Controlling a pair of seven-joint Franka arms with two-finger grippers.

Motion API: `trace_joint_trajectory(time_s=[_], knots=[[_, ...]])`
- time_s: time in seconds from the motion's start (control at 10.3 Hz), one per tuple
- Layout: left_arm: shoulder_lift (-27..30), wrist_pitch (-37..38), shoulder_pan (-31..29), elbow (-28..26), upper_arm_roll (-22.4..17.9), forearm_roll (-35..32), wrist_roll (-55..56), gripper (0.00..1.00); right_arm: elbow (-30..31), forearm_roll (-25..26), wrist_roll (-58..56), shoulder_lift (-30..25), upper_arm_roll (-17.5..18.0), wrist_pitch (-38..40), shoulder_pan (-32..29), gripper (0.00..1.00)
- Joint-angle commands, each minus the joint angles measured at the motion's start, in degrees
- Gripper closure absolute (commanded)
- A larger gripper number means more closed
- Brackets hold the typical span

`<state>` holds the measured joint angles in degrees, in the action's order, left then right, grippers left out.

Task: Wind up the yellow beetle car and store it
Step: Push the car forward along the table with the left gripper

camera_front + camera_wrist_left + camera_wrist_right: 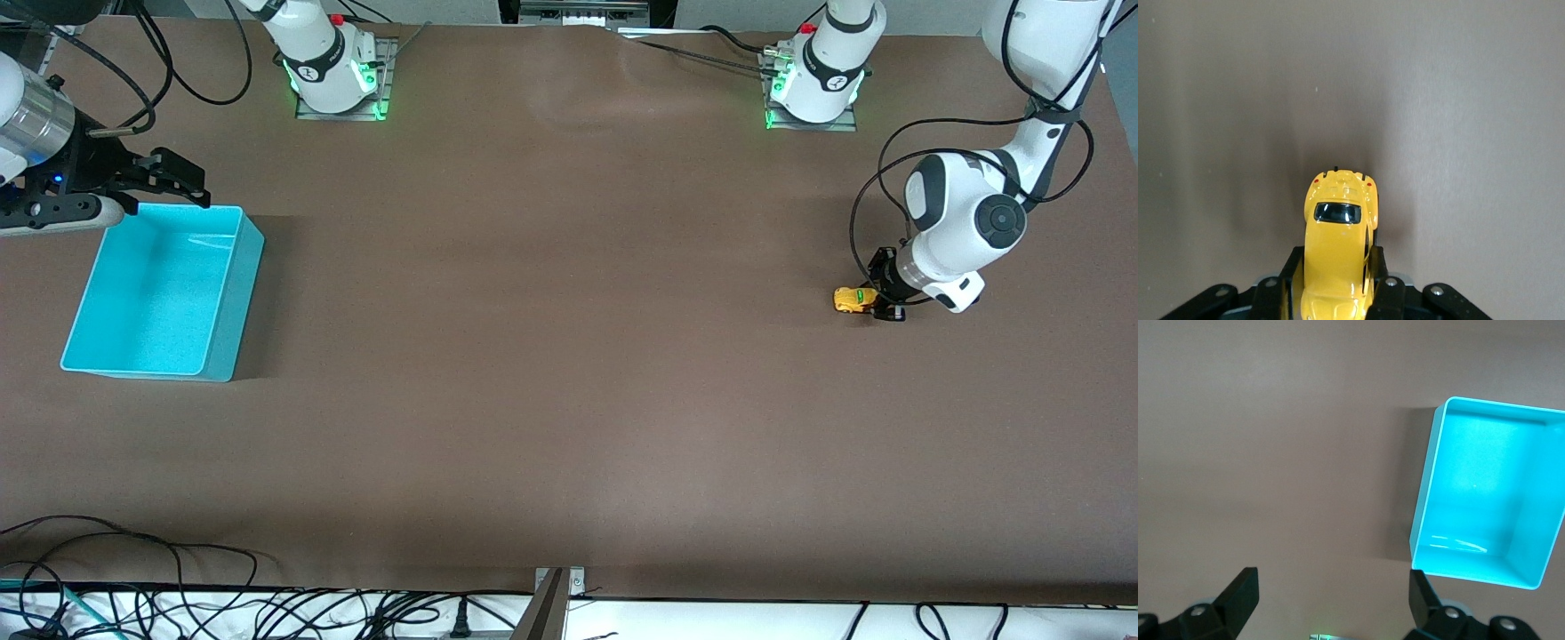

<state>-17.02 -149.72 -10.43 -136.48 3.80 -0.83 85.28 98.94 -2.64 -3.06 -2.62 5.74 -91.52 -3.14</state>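
Gripping the small glossy yellow beetle-shaped toy car (pixel 1338 247), the left gripper (pixel 876 298) has its jaws closed right down on the car's flanks, low at the table (pixel 569 356) toward the left arm's end. Car looks to be on or just above the brown surface; can't tell from the front view whether the wheels touch.

Risks from here:
- Rounded slick body, narrow pinch near one end: the car can yaw or squirt out during a pull-back wind.
- If the wheels don't bear on the table, they skid or spin free and nothing winds.
- Open turquoise plastic bin (pixel 164 293) sits well apart at the right arm's end, so a long carry or handover could lead to a drop.

Right gripper (pixel 1331 600) waits above the table beside the bin, jaws spread wide, holding nothing.
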Motion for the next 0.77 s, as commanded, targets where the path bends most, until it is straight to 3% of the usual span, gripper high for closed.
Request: trace_joint_trajectory(time_s=[0.0,0.68], knots=[[-3.7,-0.9,-1.6,1.8,-1.3,-1.8,-2.8,1.0,-0.5,-0.3,-0.3,0.1,0.1,0.8,-0.3,0.0],[-4.4,-0.8,-2.8,2.7,-3.8,-2.3,-7.8,1.0,-0.5,-0.3,-0.4,0.2,-0.5,0.9,-0.3,0.0]])
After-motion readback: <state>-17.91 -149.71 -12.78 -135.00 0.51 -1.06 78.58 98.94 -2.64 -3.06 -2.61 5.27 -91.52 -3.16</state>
